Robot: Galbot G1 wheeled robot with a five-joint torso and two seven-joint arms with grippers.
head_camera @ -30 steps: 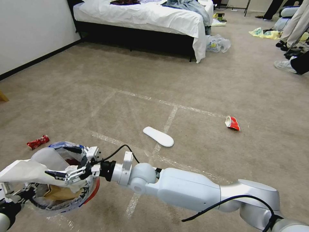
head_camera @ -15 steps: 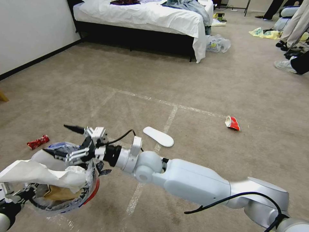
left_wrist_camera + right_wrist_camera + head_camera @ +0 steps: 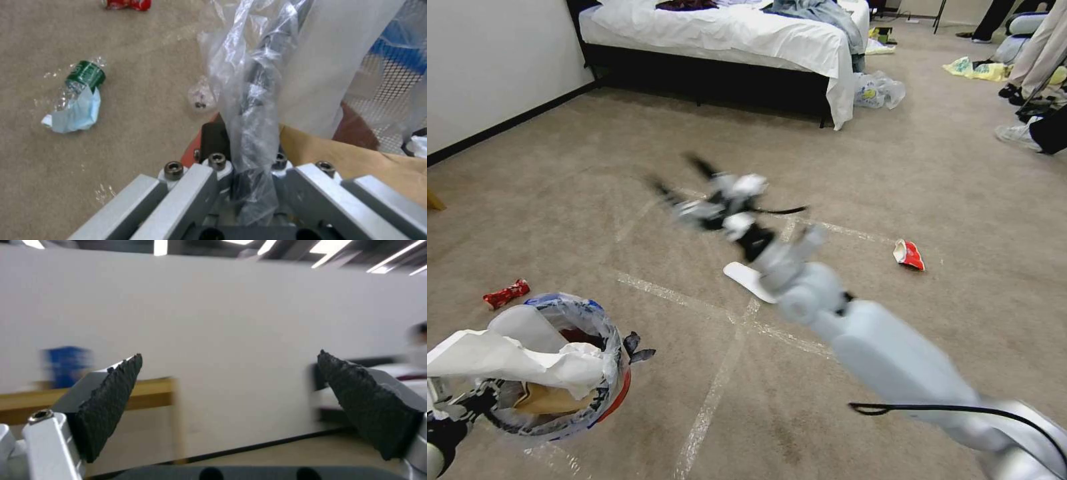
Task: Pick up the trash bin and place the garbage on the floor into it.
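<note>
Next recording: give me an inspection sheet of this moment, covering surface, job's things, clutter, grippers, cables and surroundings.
Surface: carpet floor crossed by whitish tape lines.
Job's things: trash bin holds white paper and a brown bag; white slipper, red can, red wrapper, green-label bottle lie loose.
Clutter: plastic bags by the bed.
Grippers: left gripper shut on the bin's lined rim; right gripper open, empty, raised above the floor.
Cables: black cable along the right arm.
Surroundings: bed, white wall.
</note>
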